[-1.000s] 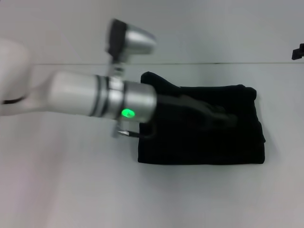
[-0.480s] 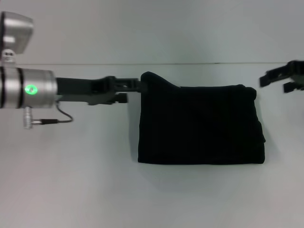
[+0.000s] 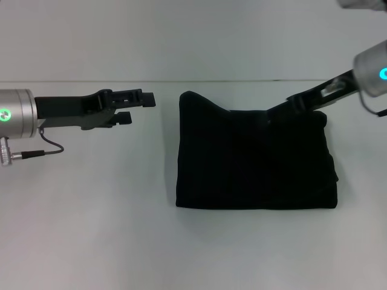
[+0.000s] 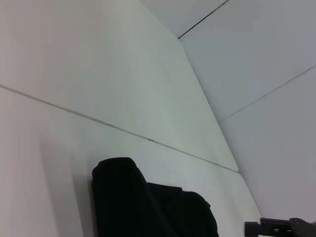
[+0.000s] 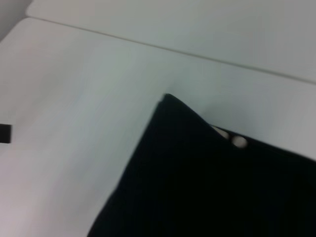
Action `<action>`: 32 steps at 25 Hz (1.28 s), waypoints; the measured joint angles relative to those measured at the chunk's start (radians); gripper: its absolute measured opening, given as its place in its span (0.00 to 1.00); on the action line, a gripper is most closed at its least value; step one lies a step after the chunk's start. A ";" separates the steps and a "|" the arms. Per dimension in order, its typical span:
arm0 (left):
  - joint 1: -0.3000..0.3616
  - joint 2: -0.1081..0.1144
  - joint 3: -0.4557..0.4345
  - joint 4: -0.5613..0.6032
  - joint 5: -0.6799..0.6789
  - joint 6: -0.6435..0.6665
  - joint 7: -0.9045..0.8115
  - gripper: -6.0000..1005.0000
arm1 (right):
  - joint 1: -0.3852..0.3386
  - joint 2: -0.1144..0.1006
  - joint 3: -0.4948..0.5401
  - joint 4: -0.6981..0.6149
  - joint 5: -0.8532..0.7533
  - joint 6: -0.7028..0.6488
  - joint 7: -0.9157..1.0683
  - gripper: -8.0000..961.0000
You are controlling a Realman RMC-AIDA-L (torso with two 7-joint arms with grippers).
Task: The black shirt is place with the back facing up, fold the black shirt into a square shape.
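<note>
The black shirt (image 3: 254, 160) lies folded into a rough rectangle on the white table, with one corner peaking up at its far left. My left gripper (image 3: 142, 109) is open and empty, hovering just left of that far left corner. My right gripper (image 3: 279, 109) reaches in from the upper right and sits over the shirt's far edge, dark against the cloth. The shirt also shows in the left wrist view (image 4: 148, 207) and covers the lower right of the right wrist view (image 5: 207, 187), where a small pale spot (image 5: 238, 141) sits near its edge. No lettering shows.
The white table (image 3: 91, 211) spreads around the shirt, and its far edge line (image 3: 181, 81) runs across behind it. The right gripper shows far off in the left wrist view (image 4: 281, 228).
My left arm has drawn back to the left, off the shirt. My right arm has come in from the right edge to the shirt's far right part. The shirt has kept its shape.
</note>
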 joint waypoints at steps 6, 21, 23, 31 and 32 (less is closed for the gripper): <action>0.009 -0.004 -0.001 -0.001 -0.007 -0.009 0.000 0.94 | 0.026 0.044 -0.111 0.068 -0.023 0.117 0.012 0.97; 0.006 -0.016 -0.003 -0.011 -0.036 -0.029 0.007 0.94 | 0.030 0.057 -0.208 0.078 -0.273 0.213 0.329 0.97; 0.008 -0.016 -0.002 -0.016 -0.048 -0.030 0.010 0.94 | 0.005 0.043 -0.203 0.057 -0.293 0.182 0.371 0.97; 0.011 -0.015 -0.004 -0.019 -0.065 -0.032 0.013 0.94 | -0.110 0.018 -0.112 -0.050 -0.290 0.086 0.389 0.97; 0.011 -0.015 -0.004 -0.022 -0.069 -0.032 0.016 0.94 | -0.122 0.021 -0.103 -0.070 -0.275 0.082 0.376 0.97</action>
